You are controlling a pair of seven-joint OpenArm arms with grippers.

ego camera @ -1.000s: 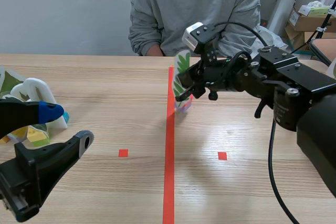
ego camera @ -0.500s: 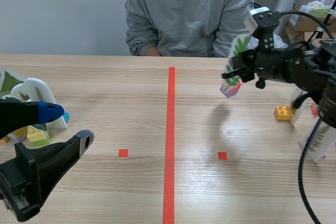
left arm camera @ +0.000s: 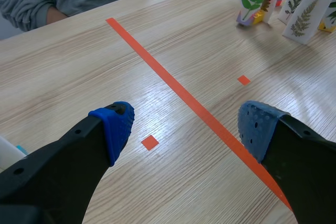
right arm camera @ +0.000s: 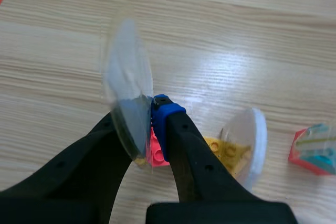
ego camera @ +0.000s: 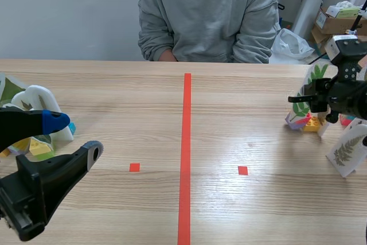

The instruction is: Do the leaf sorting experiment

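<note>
Nearest on the left, the left hand hangs low over the table, released. Its blue-padded and grey-padded fingers stand wide apart with nothing between them. Its wrist view shows bare wood and the orange-red tape line beyond the gap. Just past it, at the left edge, sits a cluster of pieces, with a white arched card standing behind a yellow-green block. Across at the right edge, a white fern card stands upright. Slightly farther, the right hand is clenched on a leaf card printed with a broad green leaf. The right wrist view shows the card's thin edge pinched between the blue pad and the other finger. The card is upright with its coloured base down at the table, though whether it touches the wood cannot be told. A yellow brick lies just right of that base. At the far side, a person in a grey sweatshirt sits behind the table.
</note>
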